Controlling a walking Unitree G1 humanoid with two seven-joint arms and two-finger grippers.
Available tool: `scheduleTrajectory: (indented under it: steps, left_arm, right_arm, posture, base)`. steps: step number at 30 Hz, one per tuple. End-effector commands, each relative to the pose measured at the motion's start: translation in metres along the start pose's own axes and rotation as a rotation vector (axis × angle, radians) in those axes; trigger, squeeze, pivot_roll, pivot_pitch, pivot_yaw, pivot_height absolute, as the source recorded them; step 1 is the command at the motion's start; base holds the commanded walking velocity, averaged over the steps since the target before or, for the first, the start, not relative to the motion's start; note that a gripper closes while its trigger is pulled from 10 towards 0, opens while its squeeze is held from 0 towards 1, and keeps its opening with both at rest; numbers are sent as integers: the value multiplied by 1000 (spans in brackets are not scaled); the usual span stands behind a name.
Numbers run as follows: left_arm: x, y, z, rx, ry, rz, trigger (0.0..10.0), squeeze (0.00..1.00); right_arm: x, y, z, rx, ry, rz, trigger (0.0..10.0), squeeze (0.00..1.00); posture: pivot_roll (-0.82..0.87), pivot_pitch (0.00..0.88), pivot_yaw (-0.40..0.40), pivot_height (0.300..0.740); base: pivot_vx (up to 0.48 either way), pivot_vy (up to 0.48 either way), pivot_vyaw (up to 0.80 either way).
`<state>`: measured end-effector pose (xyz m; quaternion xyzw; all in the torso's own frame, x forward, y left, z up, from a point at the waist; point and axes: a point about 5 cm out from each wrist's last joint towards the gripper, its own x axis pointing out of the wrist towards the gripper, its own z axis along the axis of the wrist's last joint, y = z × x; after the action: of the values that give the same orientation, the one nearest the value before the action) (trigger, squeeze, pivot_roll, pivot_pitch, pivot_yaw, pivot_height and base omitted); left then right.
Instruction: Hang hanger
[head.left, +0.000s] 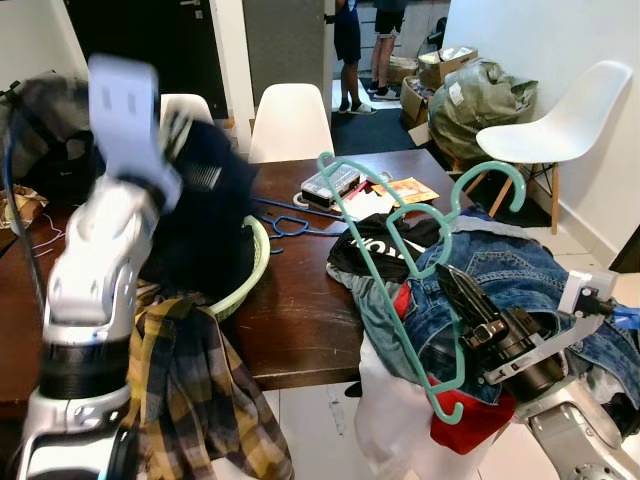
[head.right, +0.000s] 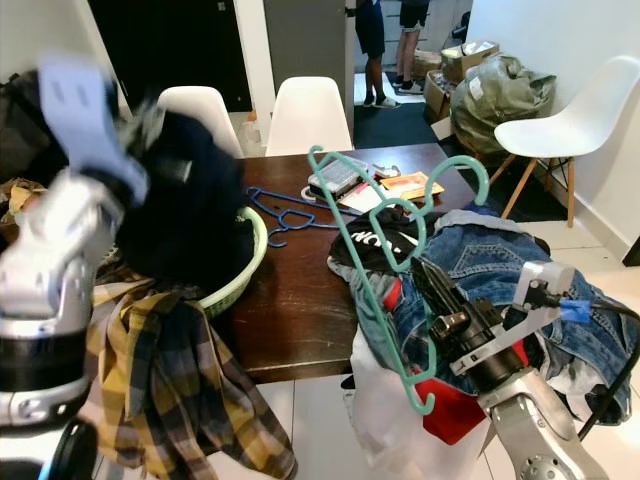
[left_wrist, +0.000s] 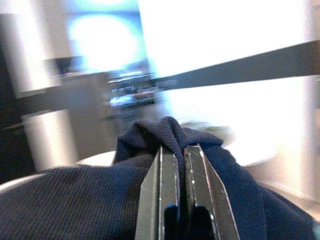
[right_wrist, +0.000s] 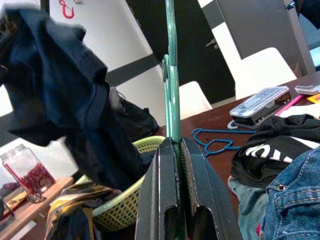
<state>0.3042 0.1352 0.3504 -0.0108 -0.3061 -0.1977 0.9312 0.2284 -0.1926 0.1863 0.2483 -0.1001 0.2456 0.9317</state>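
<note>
Left arm raised high at the left of the head view, blurred. Left gripper (left_wrist: 181, 165) has its jaws pressed together on a fold of a dark navy garment (head.left: 205, 215); the cloth hangs from the pinch down over a pale green basket (head.left: 255, 262) on the brown bench (head.left: 300, 300). Holding it up by one fold probably lets the garment drape free so the hanger can go into it.

A yellow-and-dark plaid shirt (head.left: 195, 385) spills over the bench's near edge below the basket.

Mid-bench: a blue hanger (head.left: 290, 218) lies flat, just beside a grey case (head.left: 332, 183) and some papers. Two white chairs (head.left: 290, 122) stand behind the bench. People's legs stand in the doorway beyond.

Right of centre: the task's thing, a teal hanger (head.left: 400, 265), is held up in the air, tilted, hook (head.left: 490, 180) toward the right and upper side, over a heap of clothes. Right gripper (right_wrist: 176, 165) pinches its thin bar edge-on, jaws closed tight around it. Gripping one shoulder near the neck leaves the other shoulder and hook free, which suits threading cloth or hooking onto a rail.

The heap: a black printed top (head.left: 385, 245), blue jeans (head.left: 500, 275), something red (head.left: 470, 420) beneath.

Far right: another white chair (head.left: 565, 125) by the wall and a stuffed bag (head.left: 480, 100).

No rail in sight; hanging looks not yet begun.
</note>
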Motion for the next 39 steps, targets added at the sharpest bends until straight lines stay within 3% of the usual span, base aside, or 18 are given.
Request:
scheduleTrajectory:
  steps: [1,4,13,21,24,25,26,27,28,29,30,33,34,35,36,37,38,39]
  left_arm:
    - [-1,-4,-2,-49,10,-27,0,0]
    - [3,-15,4,-77,-20,-76,0,0]
    - [6,1,17,-124,-51,-58,0,0]
    - [3,38,48,-209,-171,41,0,0]
    - [-8,76,54,-93,-171,234,0,0]
    - [-8,76,54,-93,-171,234,0,0]
    - [-24,110,52,24,-128,426,0,0]
    - [-24,110,52,24,-128,426,0,0]
    - [-46,140,49,136,-77,610,0,0]
    - [-46,140,49,136,-77,610,0,0]
    - [-73,167,45,214,-24,785,0,0]
    - [-97,185,40,271,25,912,0,0]
    - [-124,200,30,293,84,1033,0,0]
    - [-124,200,30,293,84,1033,0,0]
    - [-154,211,15,311,164,1154,0,0]
    - [-154,211,15,311,164,1154,0,0]
    - [-188,220,-3,307,256,1272,0,0]
    - [-188,220,-3,307,256,1272,0,0]
  right_arm:
    - [-1,-3,2,-6,-20,-24,10000,0]
    - [-3,-9,-1,-7,-16,-60,10000,0]
    - [-13,-34,-22,-40,70,-192,10000,0]
    - [-24,-50,-35,-12,99,-268,10000,0]
    - [-23,-50,-36,-14,105,-264,10000,0]
    - [-23,-50,-36,-14,105,-264,10000,0]
    - [-23,-50,-36,-15,108,-262,10000,0]
    - [-23,-50,-36,-15,108,-262,10000,0]
    - [-22,-50,-36,-15,109,-261,10000,0]
    - [-22,-50,-36,-15,109,-261,10000,0]
    - [-22,-51,-36,-15,109,-260,10000,0]
    - [-22,-51,-36,-16,109,-260,10000,0]
    - [-23,-51,-36,-17,109,-259,10000,0]
    - [-23,-51,-36,-17,109,-259,10000,0]
    - [-23,-52,-37,-17,110,-258,10000,0]
    - [-23,-52,-37,-17,110,-258,10000,0]
    - [-23,-52,-37,-16,111,-256,10000,0]
    - [-23,-52,-37,-16,111,-256,10000,0]
  posture:
    - [-140,0,47,740]
    - [-140,0,46,740]
    - [-129,0,48,740]
    - [-129,0,43,740]
    - [-123,0,39,740]
    - [-123,0,39,740]
    - [-117,0,35,740]
    - [-117,0,35,740]
    - [-114,0,34,740]
    - [-114,0,34,740]
    - [-113,0,33,740]
    - [-109,0,31,740]
    - [-106,0,27,740]
    - [-106,0,27,740]
    - [-105,0,24,740]
    - [-105,0,24,740]
    - [-101,0,18,740]
    - [-101,0,18,740]
  base:
    - [0,0,0]
    - [0,0,0]
    - [0,0,0]
    - [0,0,0]
    - [0,0,0]
    - [0,0,0]
    - [0,0,0]
    - [0,0,0]
    - [0,0,0]
    - [0,0,0]
    - [0,0,0]
    - [0,0,0]
    - [0,0,0]
    - [0,0,0]
    - [0,0,0]
    - [0,0,0]
    - [0,0,0]
    - [0,0,0]
